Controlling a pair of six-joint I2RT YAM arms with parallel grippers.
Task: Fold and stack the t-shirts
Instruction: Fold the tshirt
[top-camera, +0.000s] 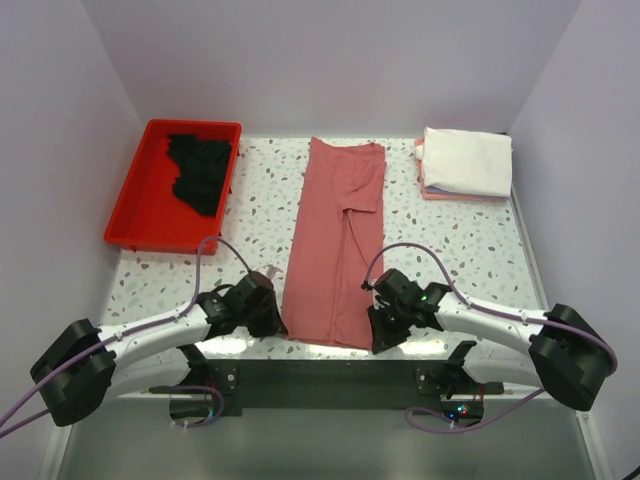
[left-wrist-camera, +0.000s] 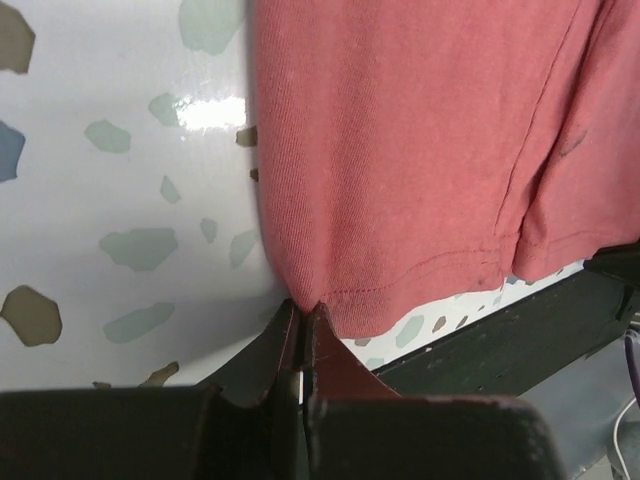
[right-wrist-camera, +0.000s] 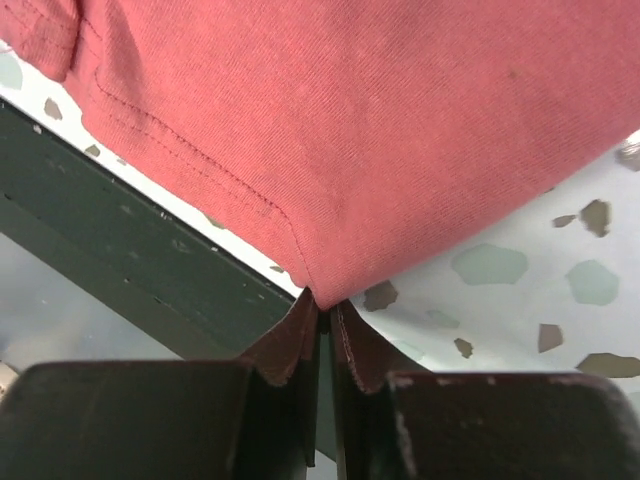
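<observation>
Mid-fold — left gripper (left-wrist-camera: 303, 312) and right gripper (right-wrist-camera: 325, 300) clamped on dusty-rose shirt (top-camera: 335, 230) near-edge hem corners — next: lift evenly, fold toward far edge.

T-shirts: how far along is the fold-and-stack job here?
Done: white t-shirt lies folded on pinkish ones, far right. In hand: dusty-rose t-shirt, folded into a long strip, its near corners pinched by left gripper and right gripper. Remaining: black t-shirt crumpled in the red tray.
</observation>
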